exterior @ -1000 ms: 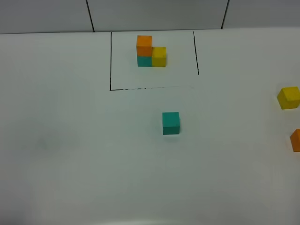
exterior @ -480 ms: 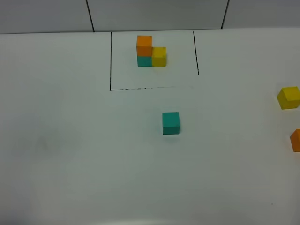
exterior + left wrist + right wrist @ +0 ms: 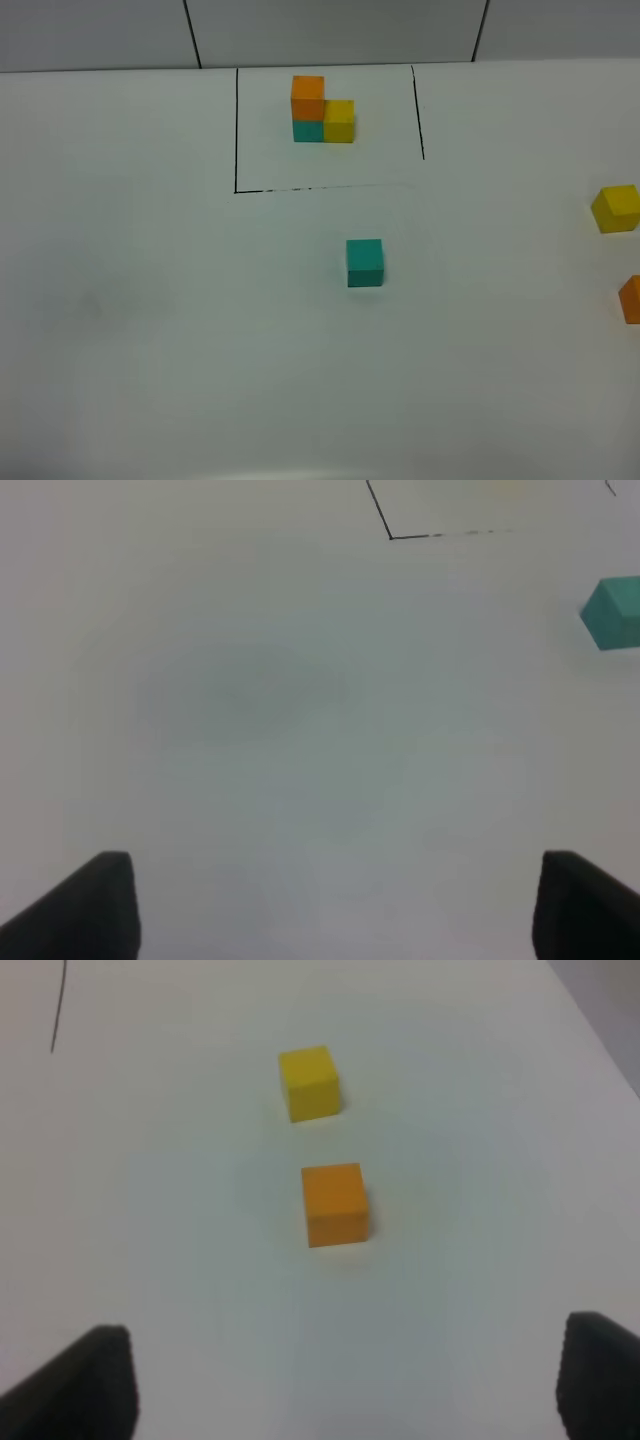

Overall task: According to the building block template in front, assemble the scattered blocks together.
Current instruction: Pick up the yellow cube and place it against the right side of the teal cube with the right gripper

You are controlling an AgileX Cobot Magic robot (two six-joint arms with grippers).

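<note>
The building block template point(image 3: 322, 111) stands at the back inside thin black lines: orange cube on teal, yellow cube beside. The loose teal cube point(image 3: 365, 262) sits mid-table and shows at the edge of the left wrist view point(image 3: 615, 612). The loose yellow cube point(image 3: 615, 208) and orange cube point(image 3: 631, 298) lie at the far right. In the right wrist view the yellow cube point(image 3: 310, 1082) and orange cube point(image 3: 335, 1204) lie ahead of my open, empty right gripper point(image 3: 340, 1385). My left gripper point(image 3: 335, 905) is open and empty over bare table. Neither gripper shows in the exterior view.
The black outline point(image 3: 236, 130) frames the template on three sides; its corner shows in the left wrist view point(image 3: 390, 537). The white table's far edge point(image 3: 100, 70) meets a tiled wall. The table's right edge point(image 3: 600, 1030) runs well away from the yellow and orange cubes.
</note>
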